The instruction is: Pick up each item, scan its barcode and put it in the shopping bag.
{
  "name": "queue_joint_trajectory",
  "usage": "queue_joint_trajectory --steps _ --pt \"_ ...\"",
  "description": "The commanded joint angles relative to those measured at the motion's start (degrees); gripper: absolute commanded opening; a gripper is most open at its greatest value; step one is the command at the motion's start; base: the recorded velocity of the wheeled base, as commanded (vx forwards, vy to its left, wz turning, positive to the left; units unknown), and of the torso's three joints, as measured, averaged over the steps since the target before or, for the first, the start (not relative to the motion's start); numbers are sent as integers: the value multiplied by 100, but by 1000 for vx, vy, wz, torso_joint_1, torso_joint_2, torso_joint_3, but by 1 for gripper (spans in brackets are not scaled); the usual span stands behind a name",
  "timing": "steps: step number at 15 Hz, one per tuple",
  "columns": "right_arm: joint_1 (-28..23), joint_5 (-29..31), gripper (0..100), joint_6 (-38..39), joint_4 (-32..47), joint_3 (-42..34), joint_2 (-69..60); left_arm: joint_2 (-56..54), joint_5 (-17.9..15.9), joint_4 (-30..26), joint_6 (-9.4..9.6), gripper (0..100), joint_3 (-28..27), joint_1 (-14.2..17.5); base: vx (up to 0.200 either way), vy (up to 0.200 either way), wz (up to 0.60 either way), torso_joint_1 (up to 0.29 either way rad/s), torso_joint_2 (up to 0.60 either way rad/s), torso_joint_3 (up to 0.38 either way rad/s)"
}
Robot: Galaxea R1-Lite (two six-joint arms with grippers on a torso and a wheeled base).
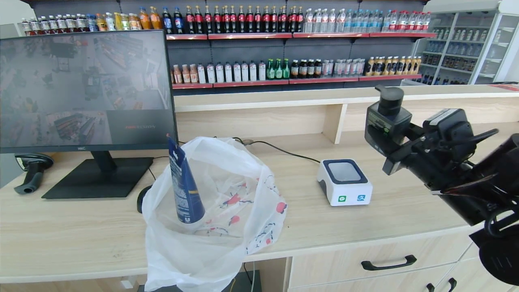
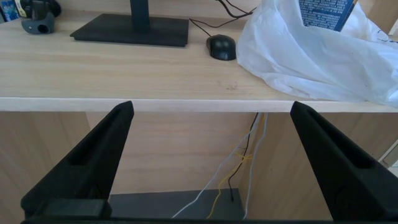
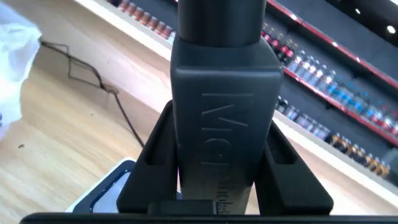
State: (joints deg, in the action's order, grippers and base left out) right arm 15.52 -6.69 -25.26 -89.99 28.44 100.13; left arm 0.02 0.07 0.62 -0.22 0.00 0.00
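Note:
My right gripper (image 1: 399,142) is shut on a dark grey bottle (image 1: 387,117) with a black cap, held upright in the air above and to the right of the white barcode scanner (image 1: 344,182). In the right wrist view the bottle (image 3: 224,124) stands between the fingers (image 3: 155,165), with the scanner (image 3: 106,193) below it. The white shopping bag (image 1: 227,211) sits open at the counter's front edge with a blue tube (image 1: 184,182) standing in it. My left gripper (image 2: 211,112) is open with nothing in it, below the counter edge, near the bag (image 2: 311,56) and tube (image 2: 326,14).
A monitor (image 1: 81,89) on its stand fills the left of the counter (image 1: 365,227), with a handheld scanner (image 1: 32,170) at far left and a mouse (image 2: 222,46) beside the bag. A cable runs behind the scanner. A raised shelf backs the counter; drawers sit below.

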Motion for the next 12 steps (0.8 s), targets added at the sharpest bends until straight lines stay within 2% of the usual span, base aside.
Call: queue_joint_trajectory --steps 1,4,5,7,10,12 --pt "426 450 0 434 -1 -295 -565 -2 1 -1 -4 100 0 0 0 0 0 0 0 0" --pt "426 801 0 1137 -1 -383 -609 -2 1 -9 4 100 0 0 0 0 0 0 0 0" --pt "408 1021 0 1594 -1 -541 -574 -2 1 -9 4 100 0 0 0 0 0 0 0 0" --pt "329 1100 0 2218 -1 -796 -433 -2 1 -9 -4 100 0 0 0 0 0 0 0 0" --pt "329 1100 0 2376 -1 -647 -293 -2 1 -9 4 100 0 0 0 0 0 0 0 0" --pt "329 1109 0 2473 -1 -682 -275 -2 1 -9 4 100 0 0 -200 0 0 2 5 2"
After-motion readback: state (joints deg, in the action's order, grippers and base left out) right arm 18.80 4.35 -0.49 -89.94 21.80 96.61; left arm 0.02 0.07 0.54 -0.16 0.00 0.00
